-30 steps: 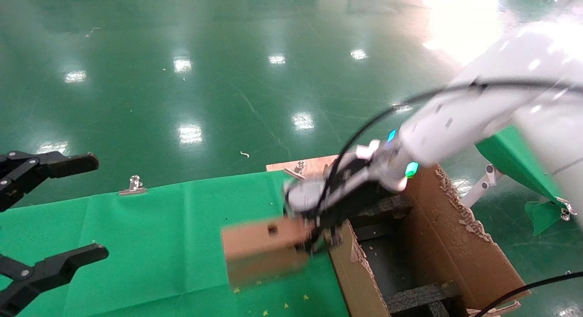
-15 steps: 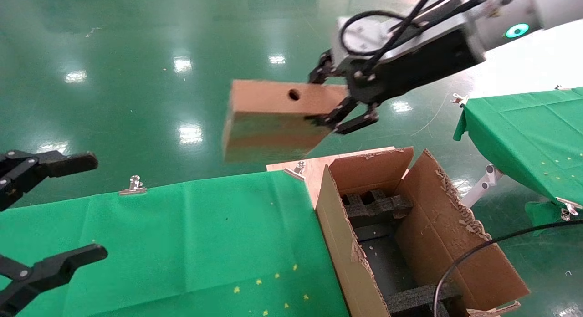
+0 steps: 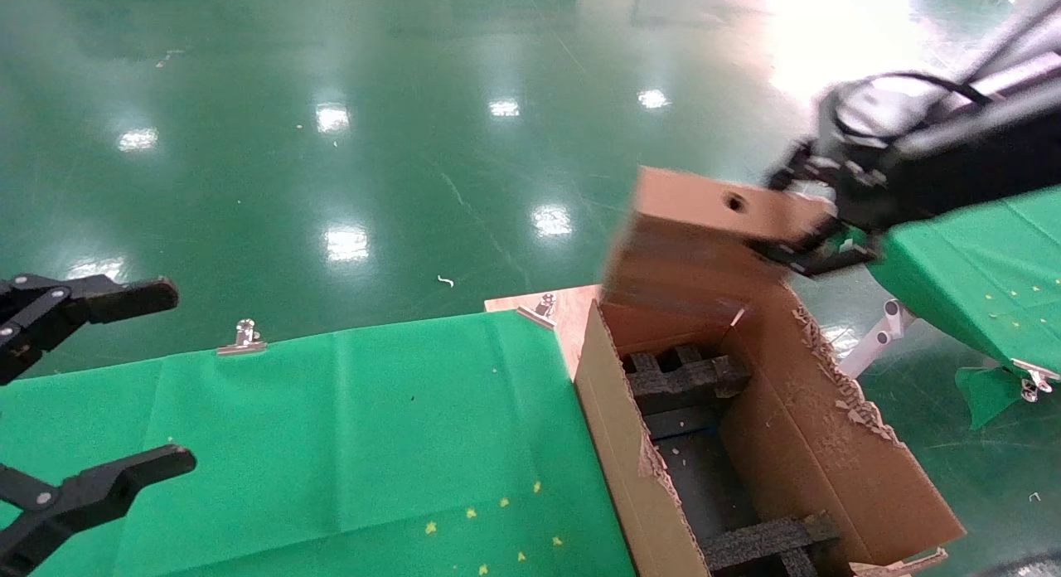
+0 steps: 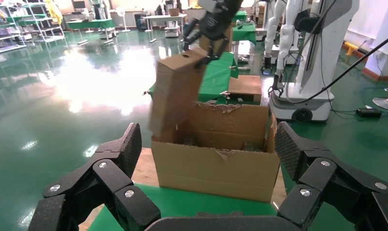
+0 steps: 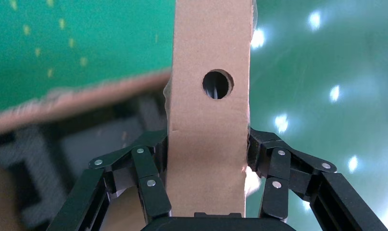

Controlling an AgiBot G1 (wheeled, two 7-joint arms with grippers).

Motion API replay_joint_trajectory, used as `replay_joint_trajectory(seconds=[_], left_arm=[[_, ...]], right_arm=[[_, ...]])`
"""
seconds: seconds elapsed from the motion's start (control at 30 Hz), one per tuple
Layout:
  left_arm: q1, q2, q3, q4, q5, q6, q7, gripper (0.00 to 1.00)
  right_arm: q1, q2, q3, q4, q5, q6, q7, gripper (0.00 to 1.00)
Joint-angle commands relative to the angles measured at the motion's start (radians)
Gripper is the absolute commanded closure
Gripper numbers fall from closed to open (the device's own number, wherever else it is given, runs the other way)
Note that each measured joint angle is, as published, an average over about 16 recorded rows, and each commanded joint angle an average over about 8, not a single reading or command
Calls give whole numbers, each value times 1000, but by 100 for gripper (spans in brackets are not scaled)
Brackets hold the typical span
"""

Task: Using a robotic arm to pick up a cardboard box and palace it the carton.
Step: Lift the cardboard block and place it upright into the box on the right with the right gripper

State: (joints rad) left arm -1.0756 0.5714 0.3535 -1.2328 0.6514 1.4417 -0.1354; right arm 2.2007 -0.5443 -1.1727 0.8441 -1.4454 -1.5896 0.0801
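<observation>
The right end effector (image 3: 816, 233) is pinching the cardboard box (image 3: 704, 233) from both sides, its black fingers (image 5: 148, 178) pressed against the two broad faces at one end. The narrow face with the round hole (image 5: 217, 84) is turned toward the wrist camera. In the head view the box hangs in the air, tilted, with its lower end over the far end of the carton (image 3: 829, 428) and close to the top of the far flap. The carton stands open, flaps upright and ragged along the edges, with black foam pieces (image 3: 680, 374) inside at its far and near ends. It sits just beside the right edge of the counter (image 3: 331, 444), which is covered in green cloth held by metal clips (image 3: 242, 336).

The left end effector (image 3: 83, 395) is held off at the left edge of the counter, fingers spread wide, holding nothing. Its wrist view looks across at the carton (image 4: 216, 163) and the box (image 4: 175, 91) above it.
</observation>
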Motion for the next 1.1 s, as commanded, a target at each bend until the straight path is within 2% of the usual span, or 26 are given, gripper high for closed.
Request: replay_joint_trajectory(seconds=[0.03, 0.17, 0.33, 0.63, 0.73, 0.9, 1.1], left_arm=[[0, 0, 0, 0, 0, 0, 0, 0], [0, 0, 0, 0, 0, 0, 0, 0], [0, 0, 0, 0, 0, 0, 0, 0], [0, 0, 0, 0, -1, 0, 0, 0], [0, 0, 0, 0, -1, 0, 0, 0], [0, 0, 0, 0, -1, 0, 0, 0], [0, 0, 0, 0, -1, 0, 0, 0]], right_arm=[[11, 50, -28, 24, -10, -1, 21, 100], [17, 135, -81, 89, -3, 1, 73, 100], [18, 200, -128, 143, 0, 5, 126, 100], [12, 213, -150, 159, -9, 19, 149, 100], [-6, 213, -159, 158, -8, 46, 192, 100], [-63, 232, -180, 182, -7, 137, 370, 100], [-145, 295, -213, 292, -32, 282, 685, 100]])
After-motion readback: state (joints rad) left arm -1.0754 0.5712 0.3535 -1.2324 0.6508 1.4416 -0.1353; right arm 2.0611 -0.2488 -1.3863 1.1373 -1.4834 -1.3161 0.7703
